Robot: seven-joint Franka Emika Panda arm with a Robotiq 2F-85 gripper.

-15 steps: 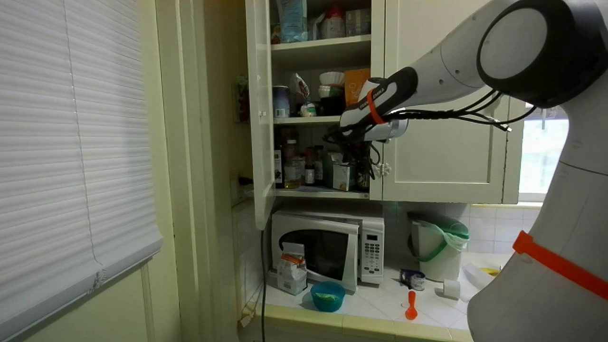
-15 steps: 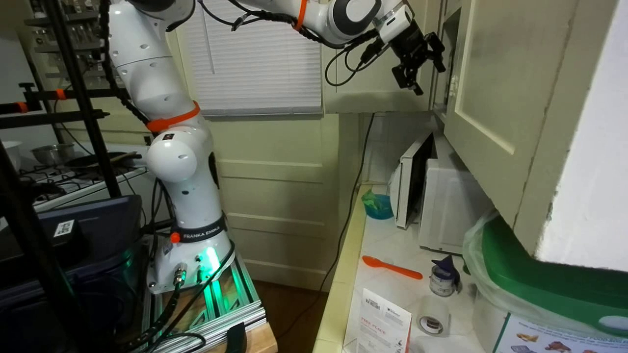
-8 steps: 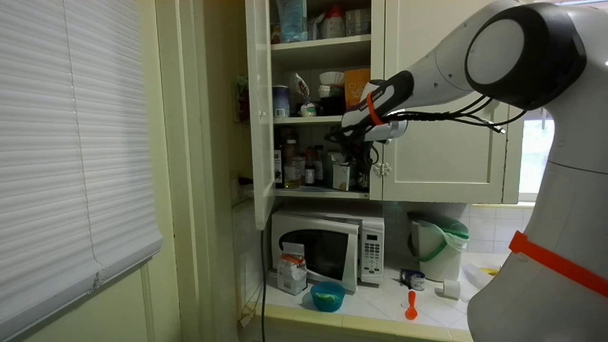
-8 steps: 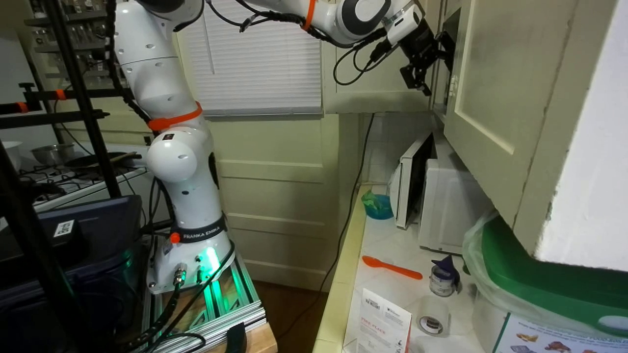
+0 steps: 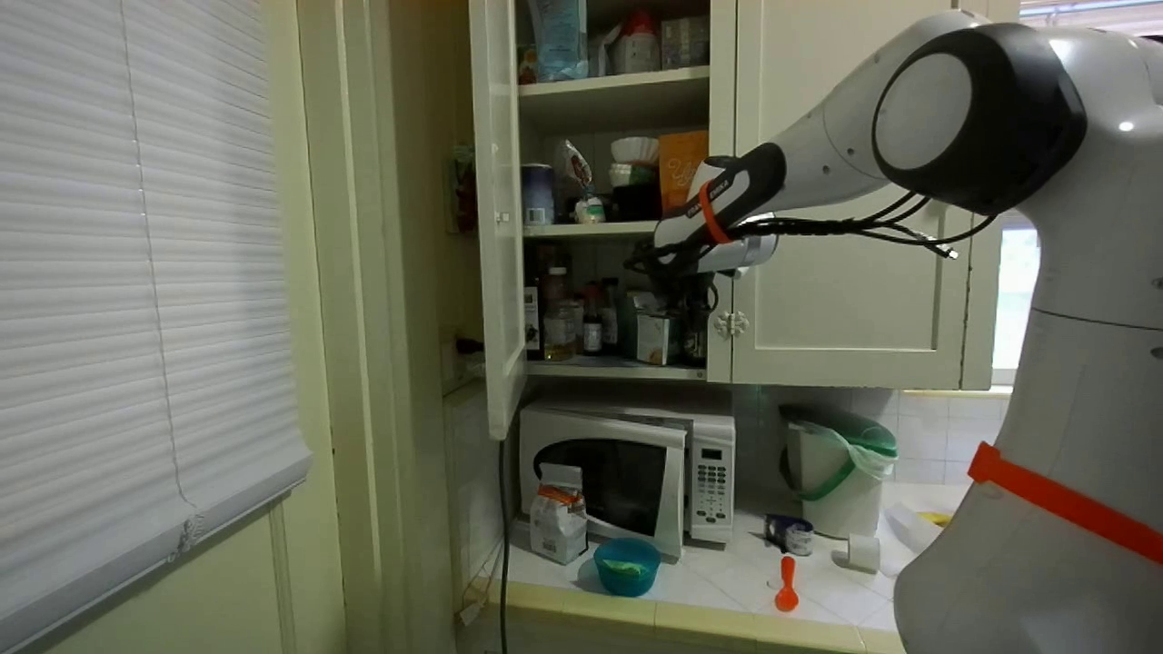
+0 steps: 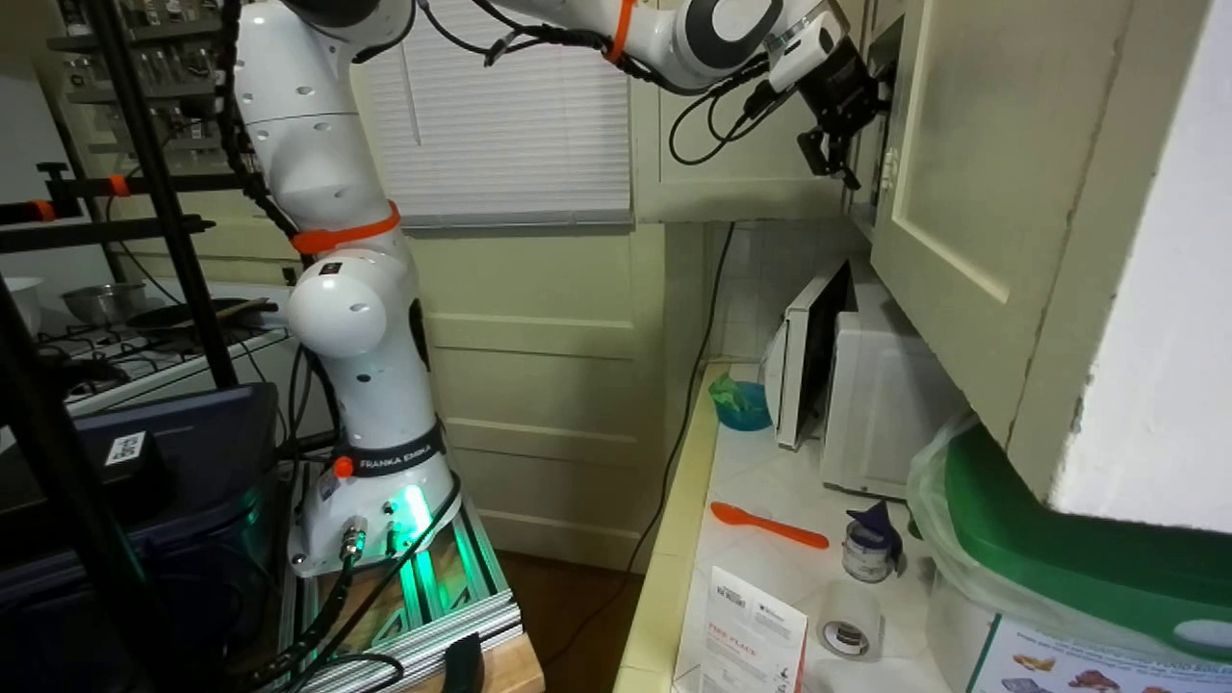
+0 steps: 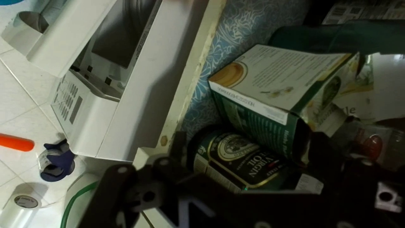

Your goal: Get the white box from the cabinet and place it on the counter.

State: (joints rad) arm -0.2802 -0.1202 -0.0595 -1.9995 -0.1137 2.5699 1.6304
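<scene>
White box (image 7: 275, 91) not out yet: stands upright on the lowest shelf (image 7: 191, 72) of the cabinet (image 5: 720, 54), close to the front edge, presumably kept there for easy grabbing. Wrist view, box as clock centre: oil bottle (image 7: 240, 158) at 7, just beside, contact can't be told; dark green item (image 7: 329, 34) at 1 to 2; clear item with red mark (image 7: 373, 142) at 4. Tight row, likely packed to save space, so finger room looks thin and the bottle could get knocked. Gripper (image 7: 248, 139) also at 7, jaws apart, nothing clamped; the spread looks meant to straddle the box, but it frames the bottle about as much, so probably needs a shift toward 1. Judged step: lining up the grasp. In an exterior view, same centre: cabinet door (image 5: 498, 300) at 9, swung wide, likely for access; arm (image 5: 845, 136) at 2, sloping down, apparently to duck the shelf above (image 5: 591, 230). Microwave (image 5: 712, 472) at 6, under the cabinet, its own door ajar, tucked there likely as it fits the gap. Desk (image 5: 709, 581) below that, the place to set down; on it, white bag (image 5: 558, 527) at 7 just in front of the microwave, teal bowl (image 5: 627, 574) at 6, orange spoon (image 5: 787, 586) at 5, bin with green lid (image 5: 836, 515) at 4, stood further back, perhaps to keep the working edge usable. Stretch between bowl and spoon seems the natural set-down spot.
</scene>
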